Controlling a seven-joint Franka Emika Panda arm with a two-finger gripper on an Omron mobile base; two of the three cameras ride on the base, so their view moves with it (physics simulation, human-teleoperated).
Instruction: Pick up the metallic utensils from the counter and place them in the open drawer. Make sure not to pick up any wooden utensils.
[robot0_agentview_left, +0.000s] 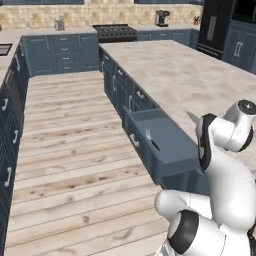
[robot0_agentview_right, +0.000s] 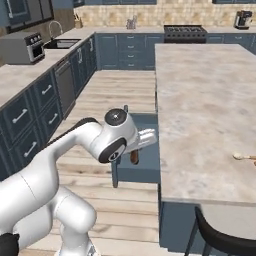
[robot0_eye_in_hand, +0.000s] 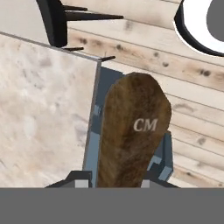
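Note:
My gripper (robot0_eye_in_hand: 117, 178) is shut on the knife's dark brown handle (robot0_eye_in_hand: 133, 131), which bears the letters "CM". In the right base view the gripper (robot0_agentview_right: 133, 149) hangs over the open drawer (robot0_agentview_right: 145, 170), with the handle end (robot0_agentview_right: 134, 158) pointing down. The grey blade tip (robot0_agentview_left: 192, 117) pokes out past my arm beside the counter (robot0_agentview_left: 170, 70) edge. A thin silver utensil with a dark handle (robot0_agentview_left: 150, 138) lies inside the open drawer (robot0_agentview_left: 172, 150). One wooden spoon (robot0_agentview_right: 244, 157) rests on the counter (robot0_agentview_right: 200, 100) at the far right.
A black chair (robot0_agentview_right: 220, 240) stands at the island's near end. Blue wall cabinets (robot0_agentview_right: 30, 120) line the far side of the wooden floor aisle (robot0_agentview_left: 70, 150). A black stove (robot0_agentview_left: 115, 31) sits on the back counter.

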